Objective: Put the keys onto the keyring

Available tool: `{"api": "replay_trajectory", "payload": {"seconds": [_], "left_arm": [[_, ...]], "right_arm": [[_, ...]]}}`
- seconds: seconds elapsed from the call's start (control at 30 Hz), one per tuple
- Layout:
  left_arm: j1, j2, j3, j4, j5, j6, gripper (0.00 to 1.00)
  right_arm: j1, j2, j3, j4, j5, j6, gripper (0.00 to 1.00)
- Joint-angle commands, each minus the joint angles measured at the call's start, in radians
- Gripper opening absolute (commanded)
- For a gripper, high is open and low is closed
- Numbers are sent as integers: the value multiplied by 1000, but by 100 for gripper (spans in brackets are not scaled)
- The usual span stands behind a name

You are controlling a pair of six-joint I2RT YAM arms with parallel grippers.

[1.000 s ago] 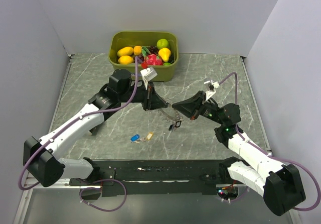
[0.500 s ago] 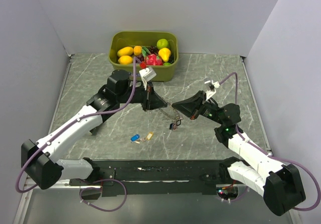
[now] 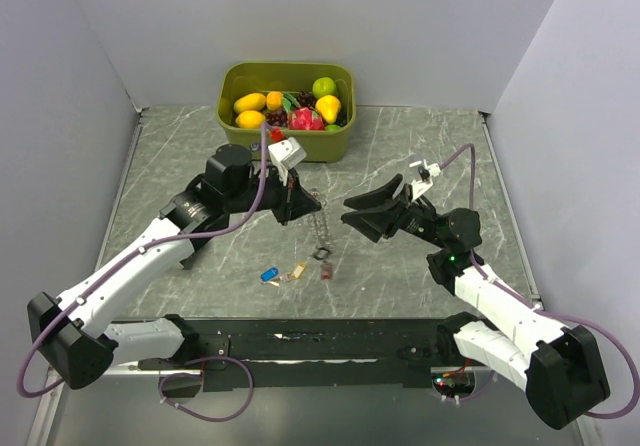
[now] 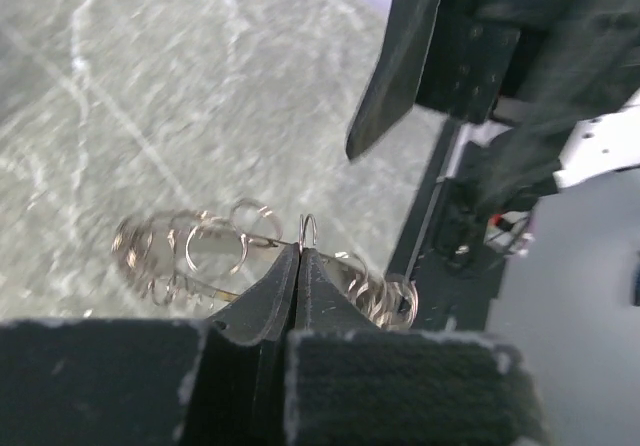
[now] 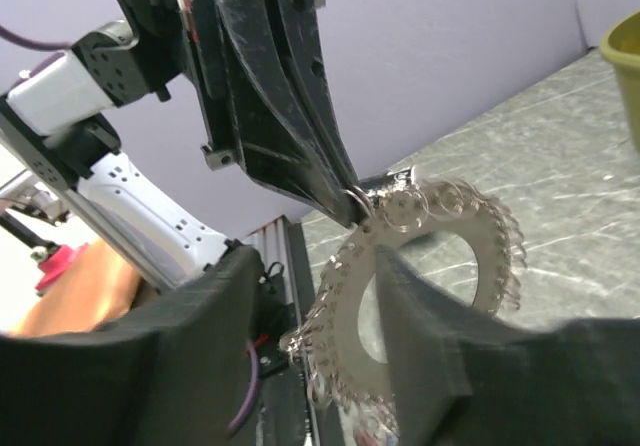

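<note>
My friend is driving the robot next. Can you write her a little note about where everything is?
Left gripper: fingers shut on the keyring, which dangles toward the table.
Right gripper: open beside the ring, holding nothing.
Blue key and yellow key lie loose on the table.
Red key is just below the ring's dark tag; whether it is threaded, I cannot tell.
Left to do: thread the loose keys.

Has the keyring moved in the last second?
Yes. The keyring has swung left, toward the blue key, and now hangs from the shut left gripper alone; the right gripper is open.
</note>
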Motion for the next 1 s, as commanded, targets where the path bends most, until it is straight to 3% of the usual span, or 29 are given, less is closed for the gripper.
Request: {"api": "replay_trajectory", "payload": {"seconds": [0.0,0.17,0.3,0.77,0.97], "left_arm": [[-28,-54,27,0,-122,87,1],[-57,-111,-21,26,-191,137,1],[-60,-148,-61,55,-202,159,1],[-60,-220,-144,141,-205,107,1],[-58,-177,-182,175,-182,52,1]], "right_arm": [[-4,-35,0,46,8,-37,73],[-4,-38,0,27,8,-63,90],[-4,-27,6,23,-1,-77,98],[-4,8,6,-25,-41,-131,100],[-3,-13,12,-183,-45,-215,100]]}}
